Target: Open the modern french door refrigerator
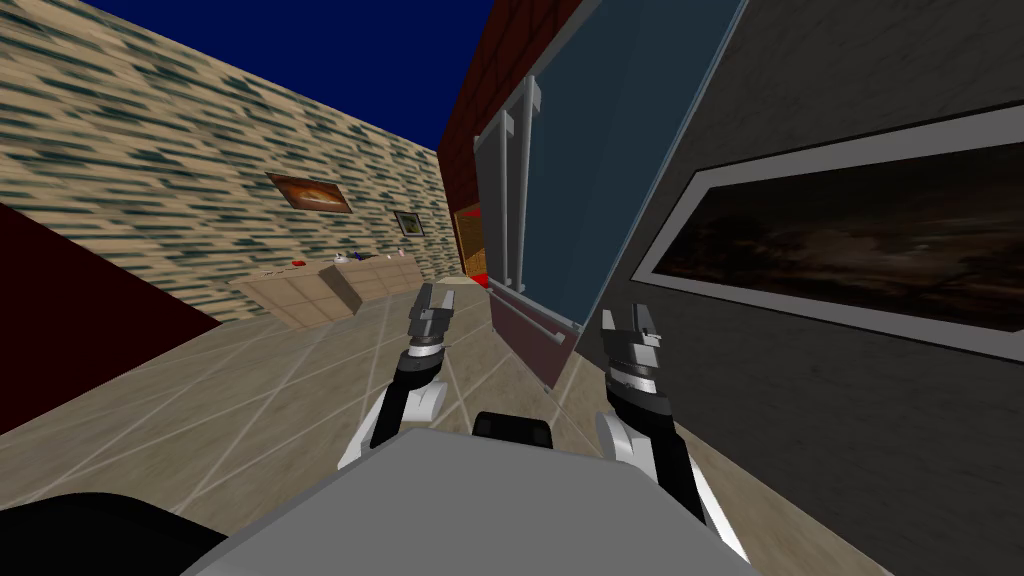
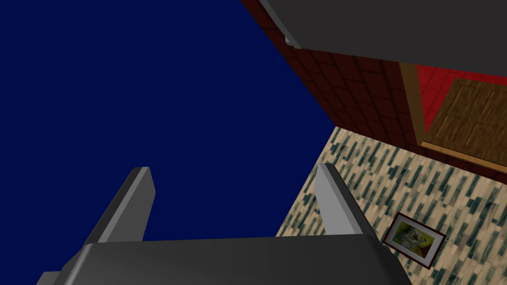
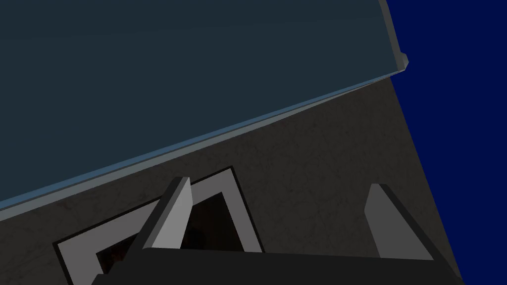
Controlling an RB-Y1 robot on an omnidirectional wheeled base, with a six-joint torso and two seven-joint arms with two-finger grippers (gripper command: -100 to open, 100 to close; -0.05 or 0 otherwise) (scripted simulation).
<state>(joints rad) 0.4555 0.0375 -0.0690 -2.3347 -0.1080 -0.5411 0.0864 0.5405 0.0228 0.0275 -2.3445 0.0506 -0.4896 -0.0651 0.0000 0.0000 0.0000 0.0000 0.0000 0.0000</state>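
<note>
The refrigerator (image 1: 590, 170) stands ahead and slightly right, its broad blue-grey side panel facing me. Its grey front doors carry two long vertical handles (image 1: 512, 190), with a dark reddish drawer (image 1: 530, 335) below. My right gripper (image 1: 626, 315) hangs open near the refrigerator's lower near corner, apart from it. In the right wrist view the right gripper (image 3: 278, 190) holds nothing, and the refrigerator's side panel (image 3: 198, 74) lies beyond its fingers. My left gripper (image 1: 435, 292) is raised left of the drawer; the left wrist view shows the left gripper (image 2: 233, 170) open and empty.
A dark grey wall with a framed picture (image 1: 860, 240) runs close along my right. A low tan counter (image 1: 320, 285) with small items stands against the far patterned wall. A dark red wall (image 1: 60, 330) is at my left. Tiled floor (image 1: 250, 400) stretches ahead.
</note>
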